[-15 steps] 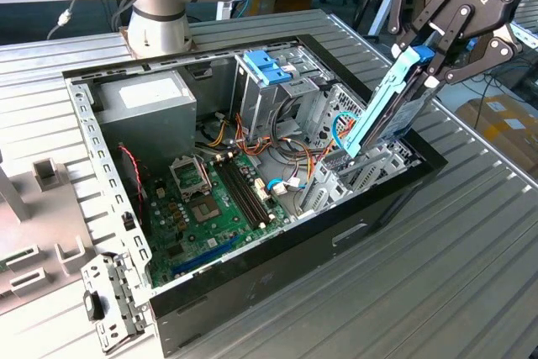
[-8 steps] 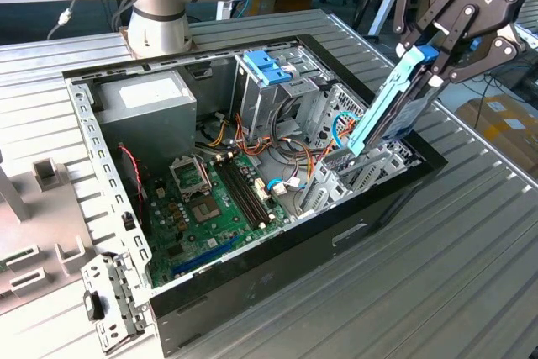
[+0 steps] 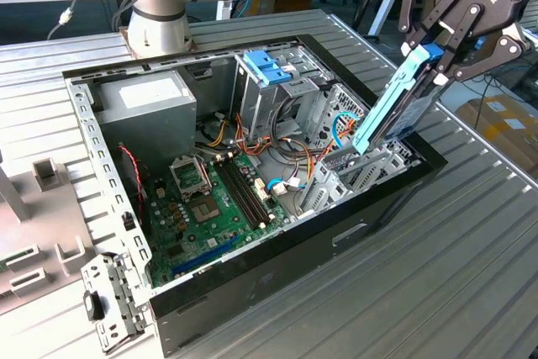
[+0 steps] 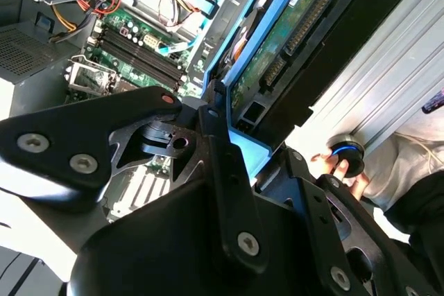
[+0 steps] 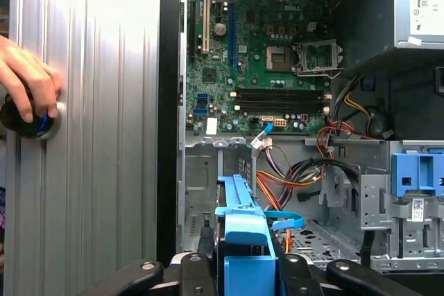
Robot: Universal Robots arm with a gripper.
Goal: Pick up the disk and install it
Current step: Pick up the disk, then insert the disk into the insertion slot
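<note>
An open black desktop computer case (image 3: 277,271) lies on its side on a ridged grey metal table (image 3: 471,283). At the case's corner on the exterior view's right, a black robot gripper (image 3: 443,55) has its fingers closed on the upper end of the disk (image 3: 418,105), a flat, rectangular, dark metal drive set in a light blue plastic carrier (image 3: 382,111). The disk is tilted steeply. Its lower end reaches down to the grey metal drive bay (image 3: 361,176) at that corner of the case; whether it touches the bay cannot be told. In the second wrist view the disk's green circuit-board underside (image 4: 288,43) faces the camera.

Inside the case lie a green motherboard (image 3: 210,208), a large grey power-supply box (image 3: 147,102) at the far corner and a bright blue plastic latch (image 3: 267,66) on a second bay. Outside the case, in the first wrist view, a person's hand (image 5: 28,77) rests on a round black knob with a blue ring (image 5: 29,123) on the table.
</note>
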